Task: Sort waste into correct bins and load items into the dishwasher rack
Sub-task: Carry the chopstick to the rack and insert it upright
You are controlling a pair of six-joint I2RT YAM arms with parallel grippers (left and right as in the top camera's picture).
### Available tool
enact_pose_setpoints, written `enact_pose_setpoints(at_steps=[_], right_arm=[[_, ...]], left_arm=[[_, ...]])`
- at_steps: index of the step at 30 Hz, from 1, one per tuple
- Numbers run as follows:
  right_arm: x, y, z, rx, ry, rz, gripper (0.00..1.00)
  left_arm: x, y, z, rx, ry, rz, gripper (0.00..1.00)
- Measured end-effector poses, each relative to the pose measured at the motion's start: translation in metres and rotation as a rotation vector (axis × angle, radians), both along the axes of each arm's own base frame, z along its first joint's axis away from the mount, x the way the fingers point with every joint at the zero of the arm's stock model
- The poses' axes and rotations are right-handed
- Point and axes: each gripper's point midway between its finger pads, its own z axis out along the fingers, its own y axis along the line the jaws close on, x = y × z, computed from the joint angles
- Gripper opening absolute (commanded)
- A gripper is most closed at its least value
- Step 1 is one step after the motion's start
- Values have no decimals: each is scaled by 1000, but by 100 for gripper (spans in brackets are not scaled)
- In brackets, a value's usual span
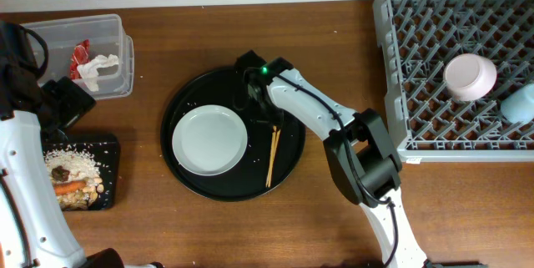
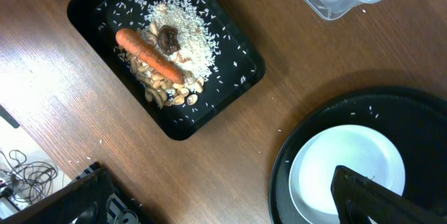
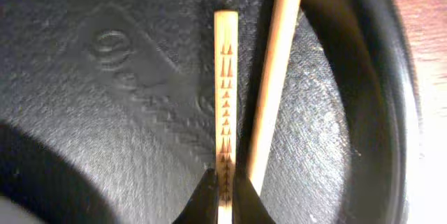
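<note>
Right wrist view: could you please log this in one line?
right gripper: straddling thin wooden chopstick on large round black tray | left gripper: open

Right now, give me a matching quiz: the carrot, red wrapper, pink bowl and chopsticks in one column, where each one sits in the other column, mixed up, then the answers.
Things:
1. carrot
2. red wrapper
3. pink bowl
4. chopsticks

Places:
A. grey rack
B. round black tray
C. clear tub
D. flat black rectangular tray

Pairs: 1-D, 2-C, 3-A, 4-B.
</note>
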Motion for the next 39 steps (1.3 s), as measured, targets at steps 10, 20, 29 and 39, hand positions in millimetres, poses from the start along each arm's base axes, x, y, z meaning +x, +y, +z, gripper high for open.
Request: enact_pose_setpoints(at_steps=[10, 20, 29, 39], right_arm=[[32, -3, 100, 49, -86, 79, 4], [119, -227, 233, 64, -402, -110, 4], [127, -328, 233, 89, -451, 39, 4], [143, -337, 172, 128, -393, 141, 25]], left_arm=[[0, 0, 0, 0, 0, 0, 99], [0, 0, 0, 0, 0, 0, 99], [0, 0, 0, 0, 0, 0, 99], [0, 0, 0, 0, 0, 0, 99]])
